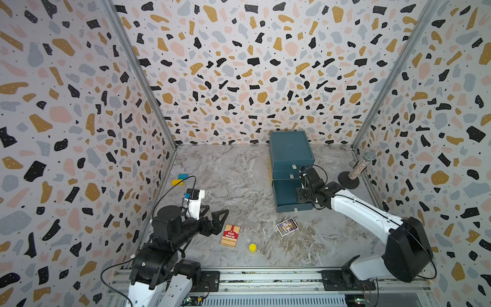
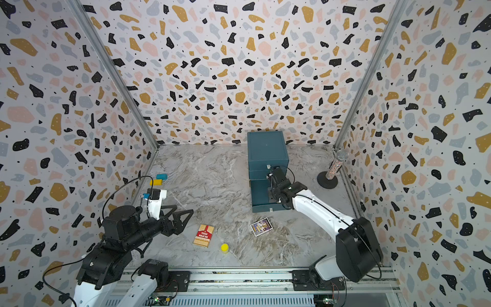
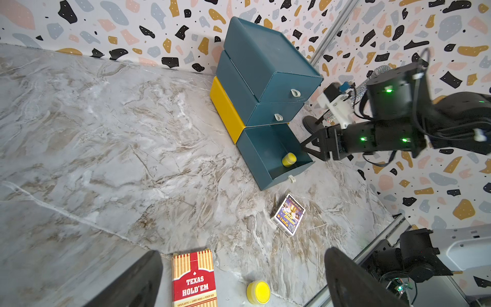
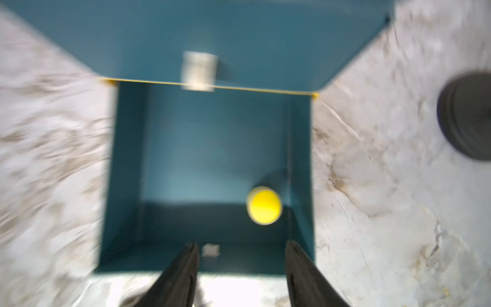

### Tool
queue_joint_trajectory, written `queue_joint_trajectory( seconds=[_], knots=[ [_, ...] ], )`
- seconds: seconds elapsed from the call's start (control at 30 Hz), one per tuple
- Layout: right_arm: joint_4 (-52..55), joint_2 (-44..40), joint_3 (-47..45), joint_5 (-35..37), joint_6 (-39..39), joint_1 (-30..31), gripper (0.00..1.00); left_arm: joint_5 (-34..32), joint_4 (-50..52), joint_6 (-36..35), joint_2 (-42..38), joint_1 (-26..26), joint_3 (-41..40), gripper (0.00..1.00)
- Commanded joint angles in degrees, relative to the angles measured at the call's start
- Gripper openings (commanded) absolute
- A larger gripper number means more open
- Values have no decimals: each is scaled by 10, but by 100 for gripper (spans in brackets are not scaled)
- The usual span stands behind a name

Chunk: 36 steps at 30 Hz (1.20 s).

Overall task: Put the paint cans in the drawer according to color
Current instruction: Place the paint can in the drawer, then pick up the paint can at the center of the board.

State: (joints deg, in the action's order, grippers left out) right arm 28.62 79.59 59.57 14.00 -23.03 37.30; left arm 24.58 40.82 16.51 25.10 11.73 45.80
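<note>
The dark teal drawer [image 1: 291, 152] chest stands at the back, right of the middle, with its bottom drawer [image 3: 268, 148] pulled out. One yellow paint can [image 4: 264, 205] lies inside that open drawer, near a front corner. My right gripper [image 4: 242, 244] hangs open over the drawer's front edge with nothing between its fingers. A second yellow paint can [image 1: 252, 247] sits on the table near the front edge. Behind and left of this can my left gripper [image 3: 243, 251] hovers wide open, holding nothing. The two upper drawers are closed.
A red Texas Hold'em card box [image 1: 230, 235] lies just left of the loose can. A colourful card pack [image 1: 287, 226] lies in front of the open drawer. A glittery microphone on a black stand [image 1: 361, 166] is at the right wall. Blue [image 1: 182, 176] and yellow [image 1: 177, 182] blocks lie by the left wall.
</note>
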Motion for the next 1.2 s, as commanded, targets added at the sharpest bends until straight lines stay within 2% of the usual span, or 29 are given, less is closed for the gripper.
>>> queue_joint_trajectory(
  seconds=[0.0, 0.1, 0.23, 0.47, 0.77, 1.17],
  knots=[
    [45, -31, 14, 28, 13, 89, 57, -3, -25, -3, -1, -4, 5, 98],
    [52, -21, 14, -13, -8, 173, 58, -9, -22, -3, -2, -5, 6, 97],
    [60, 33, 28, -60, -63, 270, 62, -19, -17, -3, -4, -7, 8, 97],
    [70, 144, 104, -96, -66, 383, 65, -34, -9, -4, -9, -9, 13, 97],
    [76, 228, 140, -116, -56, 407, 68, -42, -3, -4, -10, -12, 16, 97],
    [115, 288, 188, -85, -65, 400, 64, -36, -6, -3, -9, -12, 14, 97]
  ],
)
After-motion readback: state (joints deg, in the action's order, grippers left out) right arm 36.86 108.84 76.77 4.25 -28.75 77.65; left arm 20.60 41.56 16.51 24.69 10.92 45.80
